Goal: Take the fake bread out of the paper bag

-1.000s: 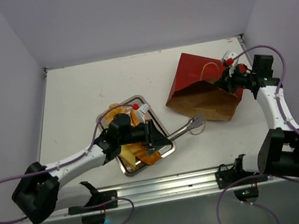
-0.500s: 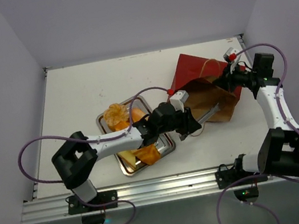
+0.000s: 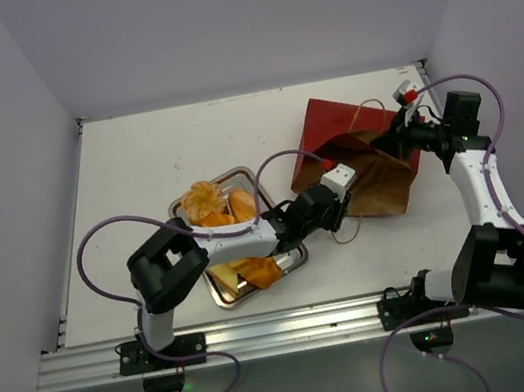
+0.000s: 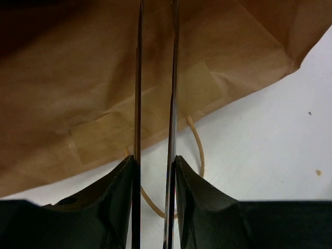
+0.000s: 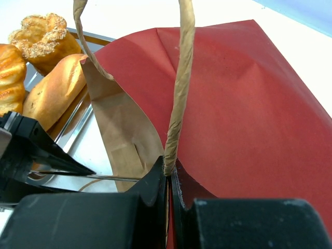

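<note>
Beside the paper bag's [image 3: 335, 122] mouth, a metal tray [image 3: 221, 179] holds fake bread [image 3: 204, 199].

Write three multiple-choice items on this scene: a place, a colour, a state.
1. The fake bread in view lies: A on the tray; B on the floor; C on a shelf.
2. The paper bag is, on its outside: A blue; B dark red; C green.
3. The right tool is: A wide open; B shut on the bag's string handle; C holding bread.
Answers: 1 A, the loaves rest in the silver tray; 2 B, red shows from above; 3 B, it pinches the string.
</note>
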